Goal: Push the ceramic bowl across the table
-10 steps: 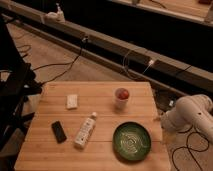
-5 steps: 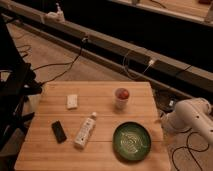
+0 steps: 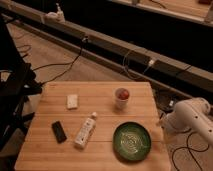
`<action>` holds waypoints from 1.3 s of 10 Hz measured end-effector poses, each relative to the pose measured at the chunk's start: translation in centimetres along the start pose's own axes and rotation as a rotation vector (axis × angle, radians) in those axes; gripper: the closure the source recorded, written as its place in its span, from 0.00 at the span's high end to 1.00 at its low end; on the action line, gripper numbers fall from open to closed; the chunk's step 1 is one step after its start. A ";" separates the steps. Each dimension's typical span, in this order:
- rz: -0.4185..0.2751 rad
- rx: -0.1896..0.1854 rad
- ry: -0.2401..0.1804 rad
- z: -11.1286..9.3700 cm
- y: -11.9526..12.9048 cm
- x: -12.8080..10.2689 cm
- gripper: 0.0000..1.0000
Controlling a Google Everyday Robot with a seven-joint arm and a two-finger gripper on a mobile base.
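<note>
Just off the right edge of the bench (image 3: 102, 92), the hand (image 3: 169, 123) is seen at the left end of a pale, rounded arm (image 3: 196, 116) that reaches in from the right border of the view. Whether the hand is spread or pressed together cannot be told, as its tip is merged with the bulk of the arm. It is held near the ceramic bowl (image 3: 132, 141) but apart from it, with a strip of bare wood and the bench edge between them. The ceramic bowl is set upright on the near right part of the bench, close to the front edge, and pale ring marks are shown inside its dark green glaze. Behind it, toward the far right corner, a small white cup (image 3: 121, 98) is stood with something red in it. To the left of the bowl a white bottle (image 3: 85, 130) is laid on its side, slanted, with its narrow end pointed toward the cup. Further left, a small black block (image 3: 59, 131) is laid flat, and behind it a small white block (image 3: 72, 101) is placed. Dark cables (image 3: 60, 67) are strewn over the floor beyond the bench, and a long rail (image 3: 130, 52) is run diagonally across the background.
</note>
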 end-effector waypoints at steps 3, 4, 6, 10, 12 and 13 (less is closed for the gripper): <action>0.024 -0.016 0.016 1.4 0.0 0.7 0.13; 0.033 -0.029 0.008 2.2 0.2 0.7 0.04; 0.040 -0.052 -0.015 3.3 0.4 0.1 0.00; 0.007 -0.101 -0.079 4.8 1.1 -3.1 0.00; -0.037 -0.128 -0.102 5.6 1.4 -5.1 0.00; -0.070 -0.146 -0.115 6.0 1.6 -6.5 0.00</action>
